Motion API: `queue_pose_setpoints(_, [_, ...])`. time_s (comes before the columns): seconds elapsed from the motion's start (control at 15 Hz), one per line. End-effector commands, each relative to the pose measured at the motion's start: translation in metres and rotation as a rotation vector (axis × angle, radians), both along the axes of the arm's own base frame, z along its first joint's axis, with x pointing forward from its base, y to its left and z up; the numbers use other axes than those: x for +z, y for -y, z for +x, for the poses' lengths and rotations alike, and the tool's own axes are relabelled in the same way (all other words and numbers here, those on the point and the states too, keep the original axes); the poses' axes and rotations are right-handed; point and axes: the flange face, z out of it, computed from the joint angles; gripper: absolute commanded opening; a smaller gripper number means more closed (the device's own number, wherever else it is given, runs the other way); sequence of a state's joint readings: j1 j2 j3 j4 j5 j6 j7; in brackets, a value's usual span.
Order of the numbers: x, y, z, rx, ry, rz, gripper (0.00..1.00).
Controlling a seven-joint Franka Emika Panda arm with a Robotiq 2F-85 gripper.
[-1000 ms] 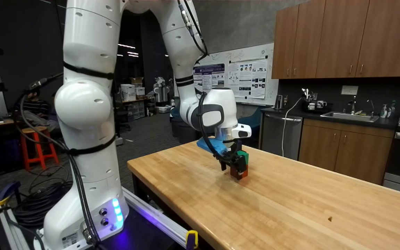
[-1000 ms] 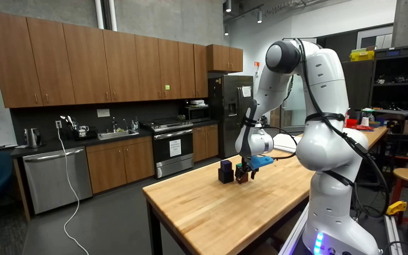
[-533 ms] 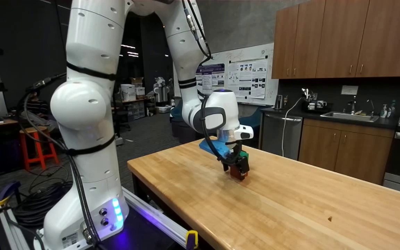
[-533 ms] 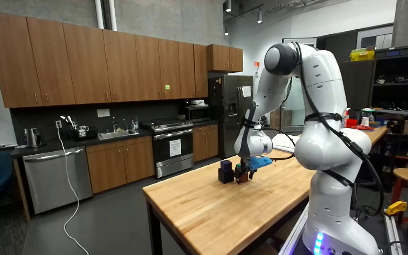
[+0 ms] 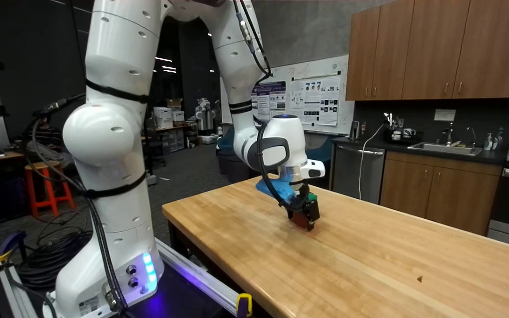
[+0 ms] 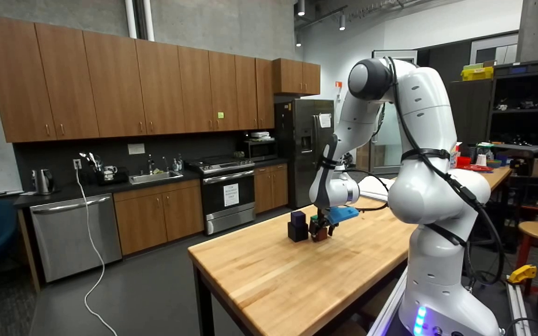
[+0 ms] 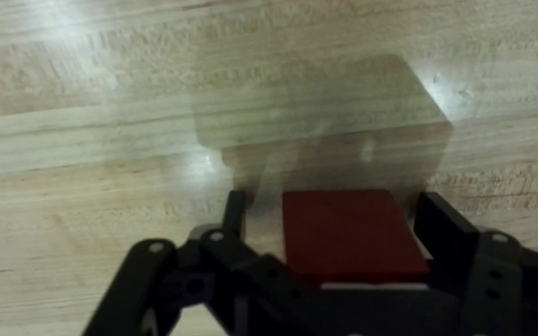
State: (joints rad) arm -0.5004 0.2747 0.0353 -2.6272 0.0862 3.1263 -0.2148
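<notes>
Straddling a red block point(image 7: 350, 228), the gripper point(image 7: 333, 199) stands unclenched, its jaws parted, one on either flank of the block. Wrist view: the red block lies in the lower half of the frame, right of centre; the wooden table point(image 7: 87, 200) shows through the gap on its left side, while the jaw toward the right of the frame sits closer. Contact along that right flank: cannot tell. Both exterior views: red block low at the table, just right of and below the centre of the frame, partly hidden by the gripper. A green block point(image 5: 312, 197) shows just above it, also partly covered; how the two meet, cannot tell. In an exterior view, just left of the gripper, a dark blue block point(image 6: 298, 218) sits on a black block point(image 6: 297, 233). A blue casing point(image 6: 342, 214) juts from the arm point(image 6: 425, 107). Small brown speck point(image 5: 420, 278) on the table, lower right of an exterior view. Background, exterior views: a sink point(image 5: 444, 149), a stove point(image 6: 214, 191), a fridge point(image 6: 304, 163).
</notes>
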Motion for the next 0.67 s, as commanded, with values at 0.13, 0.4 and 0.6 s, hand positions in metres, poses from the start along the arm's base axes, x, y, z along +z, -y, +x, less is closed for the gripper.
queue_pose_setpoints(0.13, [-0.0009,0.0013,0.0008,0.024,0.018,-0.009,0.46])
queue_pose_setpoints(0.4, [0.0008,-0.0008,0.0007,0.034,0.021,-0.012,0.31])
queue_pose_setpoints(0.6, [0.0013,-0.0005,0.0001,0.034,0.024,-0.015,0.31])
